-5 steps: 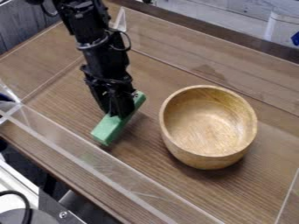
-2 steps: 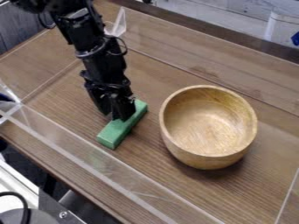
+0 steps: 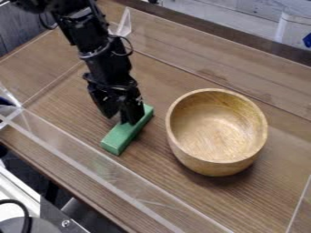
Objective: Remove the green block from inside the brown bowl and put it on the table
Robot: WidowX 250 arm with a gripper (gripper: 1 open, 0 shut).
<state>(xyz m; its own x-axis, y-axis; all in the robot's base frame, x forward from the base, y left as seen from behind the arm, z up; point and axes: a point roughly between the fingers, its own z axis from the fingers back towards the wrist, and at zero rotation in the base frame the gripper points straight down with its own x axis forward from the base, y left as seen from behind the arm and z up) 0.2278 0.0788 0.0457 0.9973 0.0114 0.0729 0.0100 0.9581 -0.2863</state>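
The green block (image 3: 125,131) lies flat on the table (image 3: 73,82), just left of the brown bowl (image 3: 216,130), whose inside shows only bare wood. My gripper (image 3: 122,111) points steeply down over the block's far end. Its dark fingers (image 3: 130,108) stand slightly apart on either side of that end, so the gripper looks open and the block rests on the wood on its own. The black arm rises from there to the upper left.
Low clear acrylic walls (image 3: 55,146) edge the table along the front left and the far side. Bare wood lies between the block and the front wall.
The block's far end, first raised in the shut gripper, has come down flat onto the table. The fingers have since parted a little. The hand has stayed in place.
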